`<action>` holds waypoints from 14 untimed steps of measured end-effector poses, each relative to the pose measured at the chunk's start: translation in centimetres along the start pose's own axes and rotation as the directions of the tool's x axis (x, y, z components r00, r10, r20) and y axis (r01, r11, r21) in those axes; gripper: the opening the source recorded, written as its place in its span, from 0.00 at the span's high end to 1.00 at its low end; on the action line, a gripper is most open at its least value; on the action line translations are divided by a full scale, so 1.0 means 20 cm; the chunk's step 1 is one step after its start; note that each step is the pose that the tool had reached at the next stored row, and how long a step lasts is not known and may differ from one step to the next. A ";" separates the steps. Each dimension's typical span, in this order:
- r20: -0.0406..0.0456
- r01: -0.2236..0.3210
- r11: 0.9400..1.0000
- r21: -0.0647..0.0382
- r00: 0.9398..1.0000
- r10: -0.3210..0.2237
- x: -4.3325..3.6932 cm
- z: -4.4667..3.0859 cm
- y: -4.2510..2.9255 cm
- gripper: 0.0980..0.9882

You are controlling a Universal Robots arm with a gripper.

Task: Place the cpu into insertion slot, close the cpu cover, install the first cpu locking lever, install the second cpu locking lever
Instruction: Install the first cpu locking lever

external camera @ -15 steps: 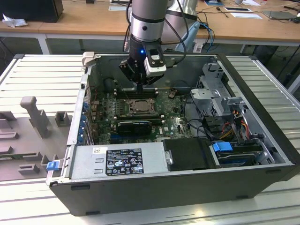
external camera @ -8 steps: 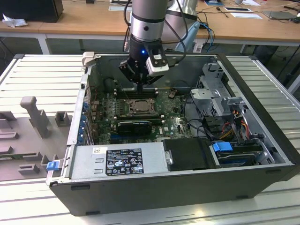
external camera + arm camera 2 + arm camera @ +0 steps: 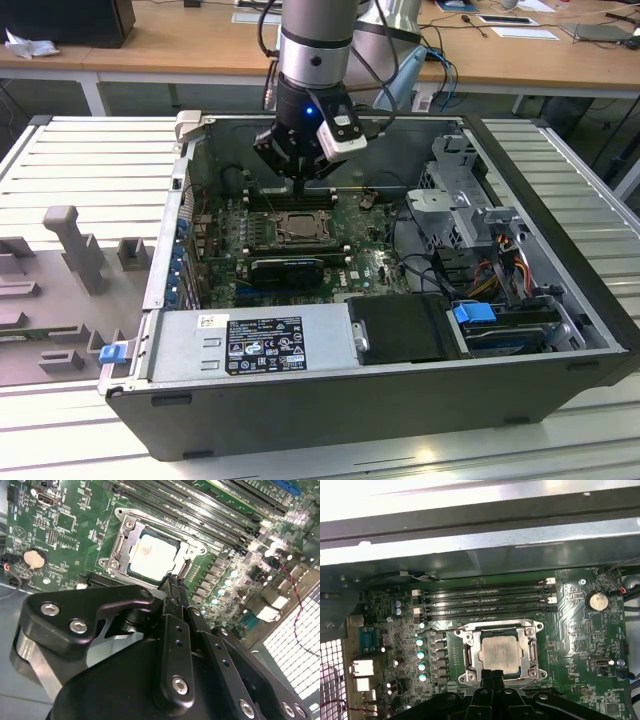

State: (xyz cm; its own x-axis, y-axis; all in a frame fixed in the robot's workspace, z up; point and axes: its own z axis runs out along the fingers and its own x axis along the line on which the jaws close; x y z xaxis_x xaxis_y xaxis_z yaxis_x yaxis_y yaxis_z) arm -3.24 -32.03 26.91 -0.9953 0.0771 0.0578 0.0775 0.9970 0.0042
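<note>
The cpu (image 3: 501, 650) rests in the insertion slot (image 3: 468, 655), gripper (image 3: 492, 674) close by
In the first wrist view the cpu cover (image 3: 500, 629) lies down around the cpu, and the gripper hangs just by the cover's edge, its jaws squeezed together, holding nothing

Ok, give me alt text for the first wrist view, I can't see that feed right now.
The pale silvery square cpu sits in the dark-framed square insertion slot of the green motherboard, with the thin grey metal cpu cover lying flat around it. The black gripper, shut, hangs at the slot's edge, opposite the long black memory slots.
</note>
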 end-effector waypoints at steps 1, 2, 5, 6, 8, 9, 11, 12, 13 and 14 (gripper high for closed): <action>0.000 0.019 1.000 0.001 1.000 -0.019 0.000 0.000 0.000 0.99; 0.000 0.031 1.000 0.002 1.000 -0.031 0.000 0.000 0.000 0.99; -0.001 0.082 0.997 0.004 0.997 -0.082 0.000 0.000 0.000 0.99; -0.001 0.096 0.995 0.004 0.995 -0.096 0.000 0.000 0.000 0.99; 0.001 0.102 0.995 0.001 0.995 -0.102 0.003 0.000 -0.001 0.99; 0.003 0.103 0.995 -0.004 0.995 -0.103 0.006 0.000 -0.003 0.99; 0.013 0.105 0.994 -0.019 0.994 -0.105 0.012 0.001 -0.004 0.99; 0.018 0.106 0.994 -0.024 0.994 -0.105 0.013 0.001 -0.004 0.99; 0.024 0.107 0.994 -0.029 0.994 -0.106 0.014 0.001 -0.004 0.99; 0.028 0.108 0.994 -0.033 0.994 -0.107 0.016 0.001 -0.005 0.99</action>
State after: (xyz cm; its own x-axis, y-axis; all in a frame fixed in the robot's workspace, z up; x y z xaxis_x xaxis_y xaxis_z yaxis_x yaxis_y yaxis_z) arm -3.58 -32.10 26.91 -0.9991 -0.0299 0.0289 -0.0286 0.9987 0.0432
